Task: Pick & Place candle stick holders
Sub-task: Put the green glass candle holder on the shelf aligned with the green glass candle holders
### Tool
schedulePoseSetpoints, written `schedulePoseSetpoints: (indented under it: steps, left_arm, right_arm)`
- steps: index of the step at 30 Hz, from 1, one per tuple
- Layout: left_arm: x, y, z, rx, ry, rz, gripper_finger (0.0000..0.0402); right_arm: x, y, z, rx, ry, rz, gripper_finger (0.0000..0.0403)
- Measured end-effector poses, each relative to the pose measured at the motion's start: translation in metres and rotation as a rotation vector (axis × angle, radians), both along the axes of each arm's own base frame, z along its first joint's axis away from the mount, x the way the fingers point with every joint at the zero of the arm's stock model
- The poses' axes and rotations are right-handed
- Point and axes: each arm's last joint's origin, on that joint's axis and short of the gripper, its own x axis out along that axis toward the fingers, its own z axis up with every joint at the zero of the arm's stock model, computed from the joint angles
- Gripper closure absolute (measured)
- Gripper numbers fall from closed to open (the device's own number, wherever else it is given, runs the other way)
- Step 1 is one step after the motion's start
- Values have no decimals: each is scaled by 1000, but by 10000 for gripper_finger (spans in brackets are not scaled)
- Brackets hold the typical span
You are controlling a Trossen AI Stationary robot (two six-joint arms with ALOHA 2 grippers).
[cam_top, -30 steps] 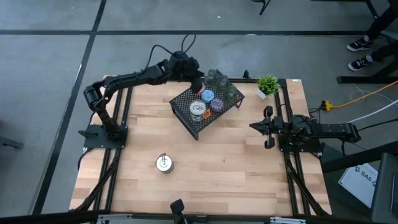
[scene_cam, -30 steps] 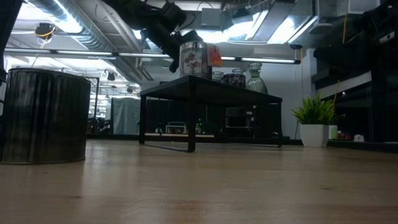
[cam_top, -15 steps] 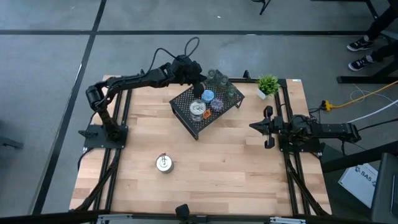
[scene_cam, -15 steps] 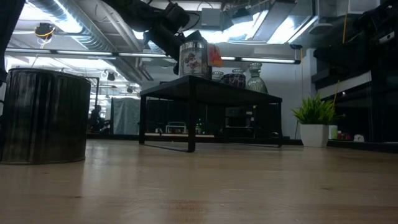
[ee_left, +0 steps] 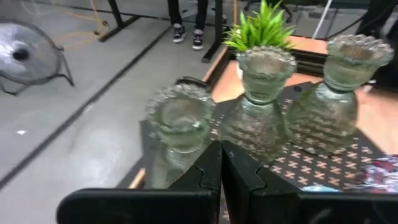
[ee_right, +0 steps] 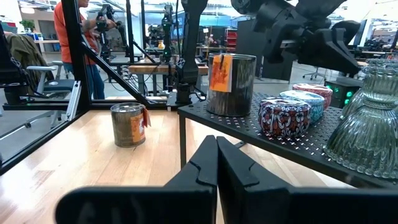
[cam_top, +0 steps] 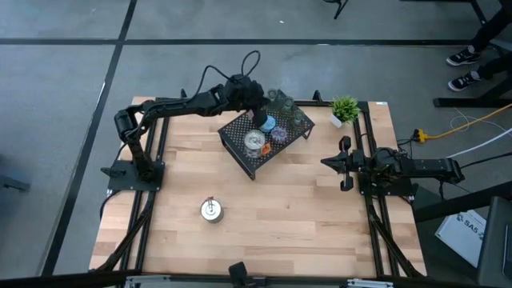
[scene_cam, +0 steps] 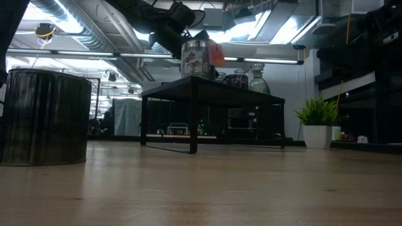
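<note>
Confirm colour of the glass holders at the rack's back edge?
Olive-green glass holders, clearest in the left wrist view.

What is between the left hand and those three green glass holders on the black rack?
Nothing visible. The left hand, fingers shut, hovers over the rack's far edge, and the three green glass holders stand right ahead of it with only open air between.

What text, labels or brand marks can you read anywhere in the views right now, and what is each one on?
"SAS": partial lettering on the white sheet lying on the floor beyond the table's right edge; the rest is too small to read.
Orange tag on the silver holder on the black rack: print too blurred to read.
Orange label on the silver holder on the table: unreadable.
Patterned cup: decoration only, no legible words.
</note>
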Motion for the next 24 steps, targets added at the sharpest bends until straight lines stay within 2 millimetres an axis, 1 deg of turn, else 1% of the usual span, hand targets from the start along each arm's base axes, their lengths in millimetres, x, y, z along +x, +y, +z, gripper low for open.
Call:
schedulePoseSetpoints:
  steps: [6, 13, 24]
  left_arm:
    - [-4, 7, 0, 33, 15, 22, 400]
    - [-6, 15, 5, 59, -36, 42, 400]
    - [-6, 16, 7, 70, -49, 25, 400]
  right_arm:
    - [0, 0, 0, 0, 0, 0, 402]
    - [0, 0, 0, 0, 0, 0, 402]
    - [0, 0, 0, 0, 0, 0, 402]
